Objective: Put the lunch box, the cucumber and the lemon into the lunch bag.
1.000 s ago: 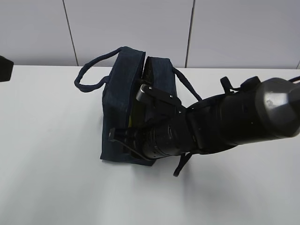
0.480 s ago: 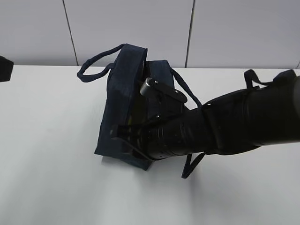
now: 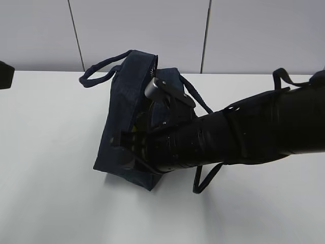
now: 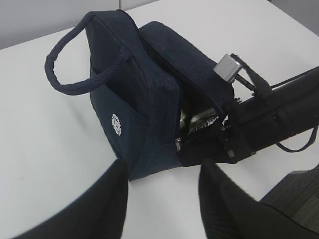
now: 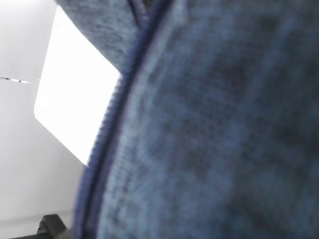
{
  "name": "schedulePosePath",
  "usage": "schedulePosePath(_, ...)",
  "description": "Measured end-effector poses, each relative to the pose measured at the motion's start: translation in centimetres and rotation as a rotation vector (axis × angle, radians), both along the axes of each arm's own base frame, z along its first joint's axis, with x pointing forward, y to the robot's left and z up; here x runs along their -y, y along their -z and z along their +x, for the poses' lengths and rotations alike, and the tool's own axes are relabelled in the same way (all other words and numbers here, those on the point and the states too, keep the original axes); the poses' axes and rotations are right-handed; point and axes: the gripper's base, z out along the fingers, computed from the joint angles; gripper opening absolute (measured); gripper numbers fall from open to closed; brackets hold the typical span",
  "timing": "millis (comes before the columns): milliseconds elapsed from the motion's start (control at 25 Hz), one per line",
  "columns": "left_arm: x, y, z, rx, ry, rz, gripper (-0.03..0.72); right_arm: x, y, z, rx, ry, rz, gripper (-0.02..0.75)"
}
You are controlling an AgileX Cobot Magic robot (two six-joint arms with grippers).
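Your right gripper [image 3: 133, 147] was at the zipper edge of the lunch bag [image 3: 124, 122], jaws pinched together, and nothing visibly held; its wrist view was mostly blurry navy fabric. The bag sat tilted on the white table [image 3: 51, 178], leaning toward the left. Your left gripper [image 4: 159, 199] hung high above the table well to the left of the bag, fingers [image 4: 112, 199] apart and empty. A bit of yellow showed inside the bag, too hidden to tell what.
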Motion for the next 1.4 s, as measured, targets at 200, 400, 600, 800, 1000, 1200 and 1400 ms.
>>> schedulePosePath(200,0.0,0.0,0.0,-0.001,0.001,0.001,0.321,-0.3,-0.2,-0.3,-0.016,-0.032,0.033,0.0)
schedulePosePath(400,0.0,0.0,0.0,-0.001,0.001,0.001,0.321,-0.4,-0.4,-0.5,-0.023,-0.05,0.054,0.0)
schedulePosePath(600,0.0,0.0,0.0,-0.001,0.001,0.001,0.321,-0.4,-1.0,-0.7,-0.005,-0.075,0.059,0.0)
schedulePosePath(800,0.0,0.0,0.0,-0.001,0.001,0.001,0.321,-0.4,-0.9,-0.9,0.009,-0.105,0.04,0.0)
schedulePosePath(1000,0.2,0.5,0.6,-0.03,0.002,0.011,0.321,-0.3,-1.0,-1.0,0.013,-0.114,0.037,0.0)
schedulePosePath(1200,0.6,2.6,1.5,-0.108,0.0,0.036,0.321,-0.1,-2.0,-1.2,0.05,-0.127,0.039,0.0)
schedulePosePath(1400,0.9,5.7,2.3,-0.17,0.023,0.066,0.321,0.1,-2.5,-1.3,0.067,-0.128,0.037,0.0)
